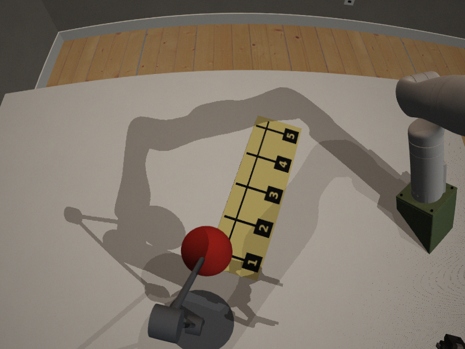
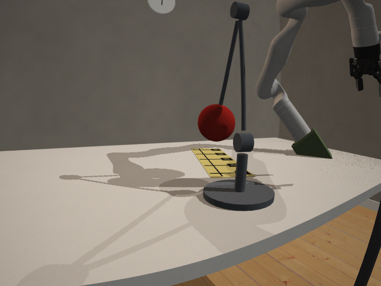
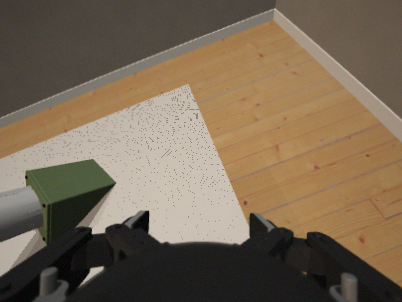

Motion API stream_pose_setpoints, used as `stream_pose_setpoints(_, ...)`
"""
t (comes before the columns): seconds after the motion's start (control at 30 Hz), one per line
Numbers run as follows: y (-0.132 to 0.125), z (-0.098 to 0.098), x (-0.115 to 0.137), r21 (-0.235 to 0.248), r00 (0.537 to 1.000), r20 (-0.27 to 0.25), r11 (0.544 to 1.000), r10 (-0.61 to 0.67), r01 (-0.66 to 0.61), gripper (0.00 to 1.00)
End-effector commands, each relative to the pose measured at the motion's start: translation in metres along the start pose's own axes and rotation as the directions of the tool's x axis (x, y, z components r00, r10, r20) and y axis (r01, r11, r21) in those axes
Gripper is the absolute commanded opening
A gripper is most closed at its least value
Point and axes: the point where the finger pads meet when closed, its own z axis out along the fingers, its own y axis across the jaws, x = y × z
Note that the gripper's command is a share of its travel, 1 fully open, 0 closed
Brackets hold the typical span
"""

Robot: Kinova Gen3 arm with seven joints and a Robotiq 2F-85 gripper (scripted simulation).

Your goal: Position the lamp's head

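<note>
The lamp has a red ball head (image 1: 206, 251) on two thin dark arms, folded steeply up from a round dark base (image 2: 238, 194). The head hangs beside mark 1 (image 1: 251, 261) at the near end of the yellow strip (image 1: 261, 195), which carries marks 1 to 5 along a long line. In the side view the head (image 2: 216, 122) hangs well above the bench. My gripper (image 2: 366, 75) is open and empty, high at the far right, away from the lamp. In the wrist view its fingers spread wide over the bench corner.
My arm's green mount block (image 1: 427, 216) stands at the right of the bench and shows in the wrist view (image 3: 67, 195). The bench edge and wooden floor (image 3: 310, 125) lie below the gripper. The lamp's top elbow joint (image 2: 239, 10) stands high.
</note>
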Motion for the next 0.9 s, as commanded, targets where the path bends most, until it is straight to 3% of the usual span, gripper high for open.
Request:
stream_pose_setpoints(0.0,-0.008,-0.014,-0.006,-0.028,0.999,0.017,0.999,-0.04,0.041,1.0)
stream_pose_setpoints(0.1,-0.01,-0.016,-0.011,-0.034,0.998,0.029,0.998,-0.059,0.06,1.0)
stream_pose_setpoints(0.37,-0.014,-0.034,-0.047,-0.06,0.971,0.129,0.976,-0.201,0.21,1.0)
stream_pose_setpoints(0.6,-0.017,-0.05,-0.079,-0.071,0.923,0.218,0.938,-0.317,0.339,1.0)
stream_pose_setpoints(0.67,-0.017,-0.05,-0.079,-0.071,0.923,0.218,0.938,-0.317,0.339,1.0)
stream_pose_setpoints(0.87,-0.015,-0.069,-0.103,-0.071,0.864,0.293,0.892,-0.41,0.447,1.0)
